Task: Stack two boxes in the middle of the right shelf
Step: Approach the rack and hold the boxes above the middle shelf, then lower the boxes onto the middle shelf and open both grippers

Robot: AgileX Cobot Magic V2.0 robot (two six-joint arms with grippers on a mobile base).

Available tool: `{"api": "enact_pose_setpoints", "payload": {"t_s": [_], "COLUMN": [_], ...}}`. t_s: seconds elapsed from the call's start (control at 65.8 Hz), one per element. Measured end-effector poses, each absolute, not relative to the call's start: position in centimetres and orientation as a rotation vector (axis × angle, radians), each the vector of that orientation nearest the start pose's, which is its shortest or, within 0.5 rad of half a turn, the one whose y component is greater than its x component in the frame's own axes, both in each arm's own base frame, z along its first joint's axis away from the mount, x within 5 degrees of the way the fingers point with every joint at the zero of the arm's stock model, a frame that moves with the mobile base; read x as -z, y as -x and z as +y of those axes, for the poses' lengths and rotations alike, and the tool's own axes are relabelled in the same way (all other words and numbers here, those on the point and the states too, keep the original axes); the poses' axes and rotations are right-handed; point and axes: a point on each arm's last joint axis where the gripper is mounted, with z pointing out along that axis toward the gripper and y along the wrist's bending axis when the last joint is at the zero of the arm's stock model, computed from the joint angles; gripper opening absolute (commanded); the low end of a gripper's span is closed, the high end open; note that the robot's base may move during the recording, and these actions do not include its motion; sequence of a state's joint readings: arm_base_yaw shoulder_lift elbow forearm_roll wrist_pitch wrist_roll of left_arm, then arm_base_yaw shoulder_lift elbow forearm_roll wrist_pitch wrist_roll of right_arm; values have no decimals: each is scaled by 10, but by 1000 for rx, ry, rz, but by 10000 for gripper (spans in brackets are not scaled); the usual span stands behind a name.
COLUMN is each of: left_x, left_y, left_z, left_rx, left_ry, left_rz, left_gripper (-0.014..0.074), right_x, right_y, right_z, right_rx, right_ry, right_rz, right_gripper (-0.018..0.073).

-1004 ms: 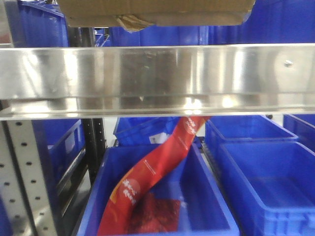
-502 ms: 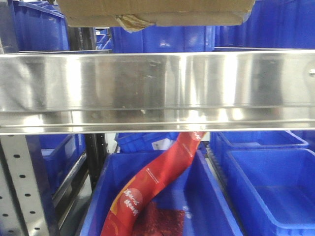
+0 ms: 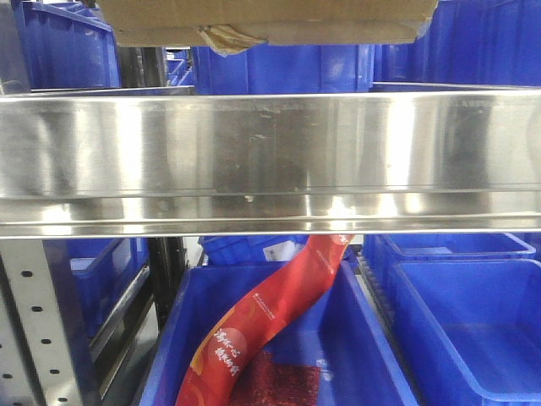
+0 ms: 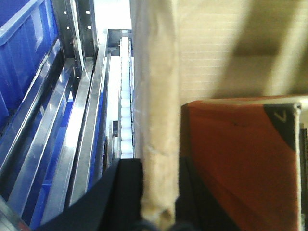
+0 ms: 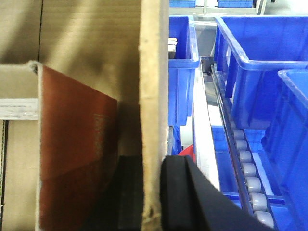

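Note:
A brown cardboard box (image 3: 270, 21) hangs at the top of the front view, above the shiny steel shelf lip (image 3: 270, 161); a crumpled yellowish tape scrap (image 3: 228, 35) hangs from its bottom edge. My left gripper (image 4: 159, 192) is shut on the box's left wall (image 4: 156, 96); an orange-brown carton (image 4: 240, 163) sits inside the box. My right gripper (image 5: 154, 192) is shut on the box's right wall (image 5: 154, 72), with the same carton (image 5: 77, 159) inside. Only one box shows.
Blue plastic bins (image 3: 461, 321) fill the level below and the space behind the shelf. A red packet (image 3: 279, 313) leans in the lower middle bin. A perforated upright (image 3: 38, 321) stands at lower left. Roller rails (image 5: 248, 163) run beside the bins.
The shelf lip has dropped lower and grown larger in the front view, and the bins below have shifted down. The box stays at the top of the view.

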State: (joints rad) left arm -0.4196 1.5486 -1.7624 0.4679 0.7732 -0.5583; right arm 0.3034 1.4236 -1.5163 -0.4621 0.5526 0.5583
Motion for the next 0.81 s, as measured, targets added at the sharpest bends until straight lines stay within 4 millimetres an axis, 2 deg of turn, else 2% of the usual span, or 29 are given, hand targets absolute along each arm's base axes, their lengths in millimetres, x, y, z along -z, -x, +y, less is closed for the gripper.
{"api": "enact_pose_setpoints", "payload": {"t_s": [0.274, 0.548, 0.806], "left_x": [-464, -450, -449], "left_y": [-325, -311, -306], "left_z": [-113, -118, -120], "left_rx": [82, 42, 29], "left_ry": [6, -42, -57], "left_rz": [1991, 2187, 2224], "left_gripper": [-111, -111, -109], "right_x": [-445, -427, -425], "right_y": [-315, -301, -294], "right_z": [76, 78, 80], "right_rx": [-101, -159, -150], "right_ry": [-34, -155, -158], "right_rz": [1901, 2142, 2195], "right_gripper": [-163, -163, -163]}}
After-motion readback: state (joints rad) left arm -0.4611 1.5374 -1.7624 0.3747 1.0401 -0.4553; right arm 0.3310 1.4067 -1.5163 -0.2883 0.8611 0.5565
